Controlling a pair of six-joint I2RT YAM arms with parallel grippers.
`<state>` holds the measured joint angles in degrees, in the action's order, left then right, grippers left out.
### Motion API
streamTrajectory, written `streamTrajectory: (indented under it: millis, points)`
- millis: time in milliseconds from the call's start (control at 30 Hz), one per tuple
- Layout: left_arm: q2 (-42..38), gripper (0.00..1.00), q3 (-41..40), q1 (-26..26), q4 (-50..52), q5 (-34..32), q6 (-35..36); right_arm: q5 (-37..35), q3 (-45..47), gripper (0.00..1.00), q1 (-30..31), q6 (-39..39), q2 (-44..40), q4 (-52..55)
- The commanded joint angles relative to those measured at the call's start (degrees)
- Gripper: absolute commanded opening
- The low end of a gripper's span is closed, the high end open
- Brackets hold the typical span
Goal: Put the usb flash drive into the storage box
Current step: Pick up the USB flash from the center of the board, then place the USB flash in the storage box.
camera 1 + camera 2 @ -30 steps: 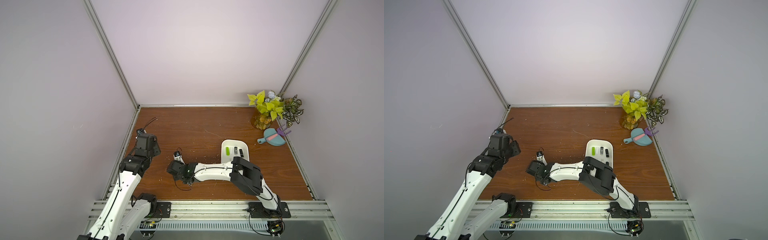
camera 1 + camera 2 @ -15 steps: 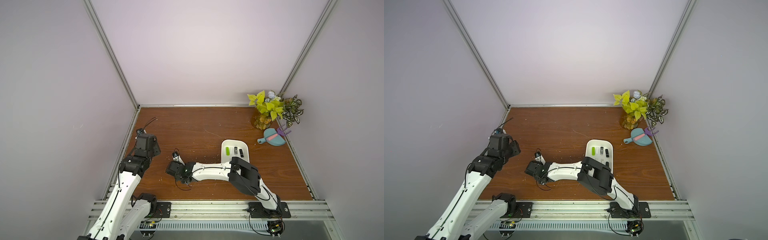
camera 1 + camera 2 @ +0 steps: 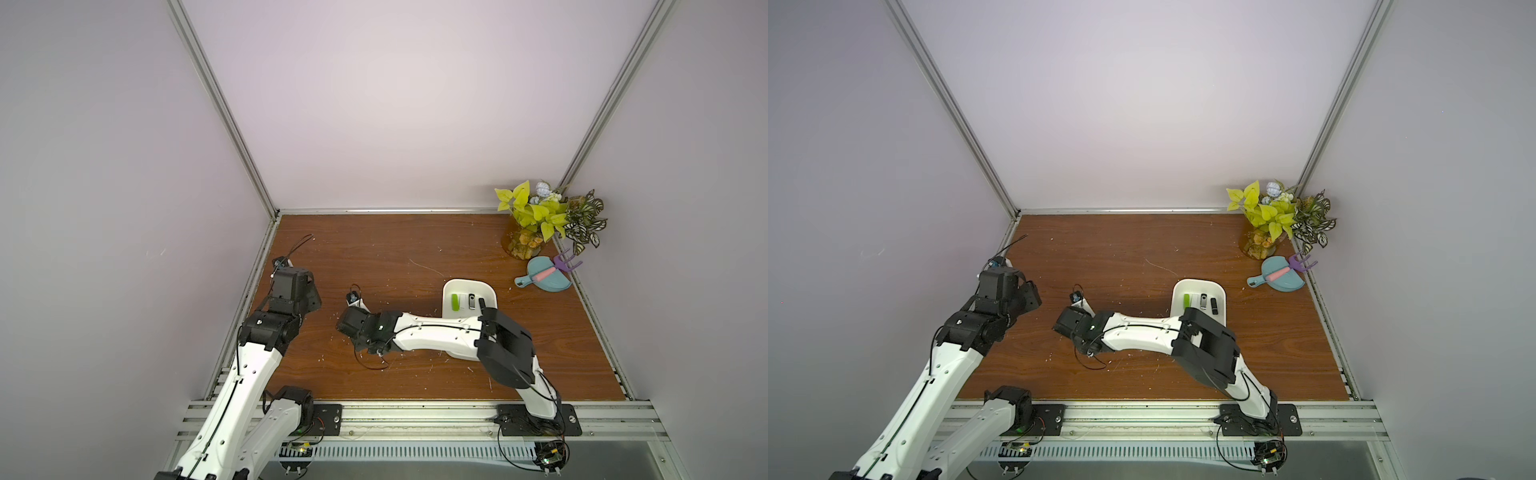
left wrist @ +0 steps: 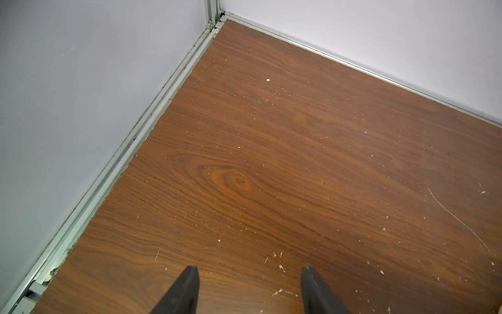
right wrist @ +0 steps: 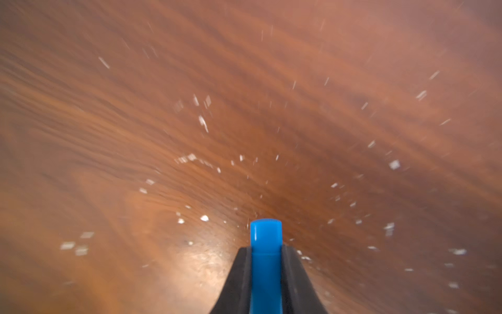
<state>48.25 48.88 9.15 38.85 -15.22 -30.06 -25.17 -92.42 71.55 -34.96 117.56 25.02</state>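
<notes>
One white storage box (image 3: 465, 284), right of centre in both top views, holds three: green stick (image 3: 455, 302), silver stick (image 3: 471, 301), black stick (image 3: 482, 302). One blue usb flash drive (image 5: 265, 235) is outside it, pinched by the right gripper (image 5: 265, 248) at the right wrist view's lower centre. The left gripper (image 4: 250, 269) is spread and empty.

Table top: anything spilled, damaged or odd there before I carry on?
Small white flecks litter the table, and a thin pale line curves across it, scratch or strand I cannot tell. Its edge is chipped by the side rail.
</notes>
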Motion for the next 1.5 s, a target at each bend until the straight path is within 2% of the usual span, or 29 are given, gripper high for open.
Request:
streamTrajectory:
  millis: [0, 133, 267, 400, 533, 767, 1233, 1467]
  points:
    - [0.0, 0.59, -0.6, -0.5, 0.1, 0.0, 0.2, -1.0, 2.2, 0.09, -2.8, 1.5, -12.0, -0.9]
    - [0.1, 0.59, -0.6, -0.5, 0.1, 0.0, 0.1, -1.8, 12.5, 0.10, -8.6, -0.2, -24.2, -3.5]
    - [0.3, 0.59, -0.7, -0.5, 0.1, 0.0, 0.0, 0.1, 27.8, 0.10, -16.8, -3.7, -37.0, -8.5]
    - [0.2, 0.60, -0.7, -0.6, 0.0, 0.0, 0.0, 1.8, 39.0, 0.10, -22.4, -6.9, -43.9, -9.4]
    - [0.4, 0.60, -0.7, -0.5, 0.1, -0.1, 0.0, 4.5, 48.2, 0.12, -25.0, -9.9, -47.5, -12.6]
    - [0.6, 0.60, -0.8, -0.6, 0.1, -0.1, -0.2, 9.8, 57.0, 0.12, -27.0, -13.1, -45.6, -18.5]
    - [1.1, 0.60, -0.8, -0.6, 0.1, 0.4, -0.1, 9.6, 55.5, 0.15, -27.9, -13.5, -36.6, -21.8]
    - [1.7, 0.60, -0.8, -0.5, 0.0, 0.7, -0.1, 10.5, 55.9, 0.29, -28.2, -13.6, -36.3, -22.0]
